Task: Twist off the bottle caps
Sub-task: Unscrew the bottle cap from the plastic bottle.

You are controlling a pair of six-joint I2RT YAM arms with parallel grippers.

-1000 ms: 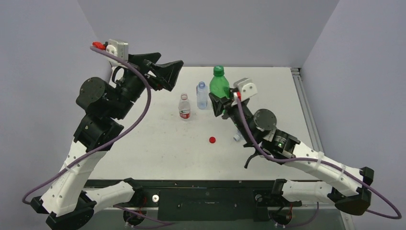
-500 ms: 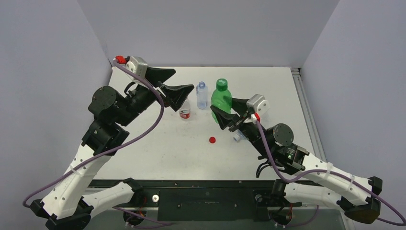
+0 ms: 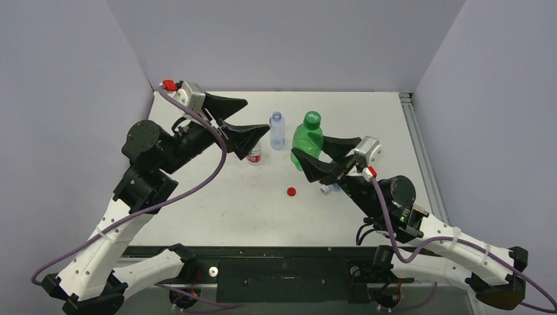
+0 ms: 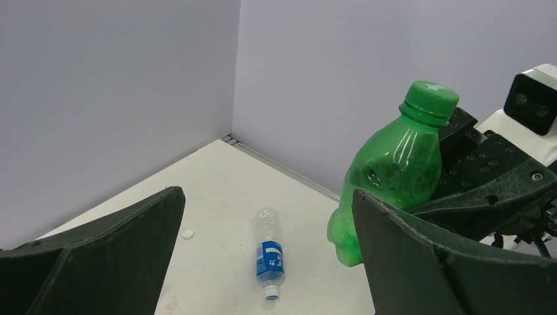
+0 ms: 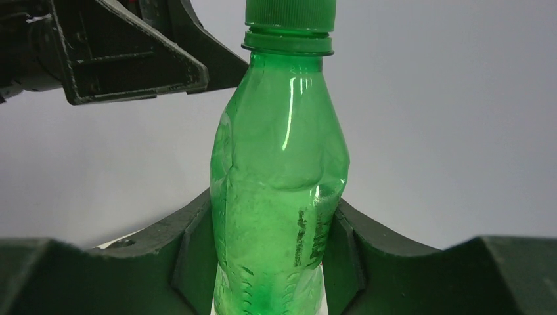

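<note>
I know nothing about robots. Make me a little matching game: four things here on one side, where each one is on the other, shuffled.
1 green bottle
2 red cap
3 green cap
4 blue-labelled bottle

A screwed on its bottle
B lying on its side on the table
C gripped in the right arm's jaws
D lying loose on the table

Pairs: 1-C, 2-D, 3-A, 4-B

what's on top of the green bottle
A green cap sits on the green bottle, which the right gripper holds by its body. Its neck opening is covered.
</note>
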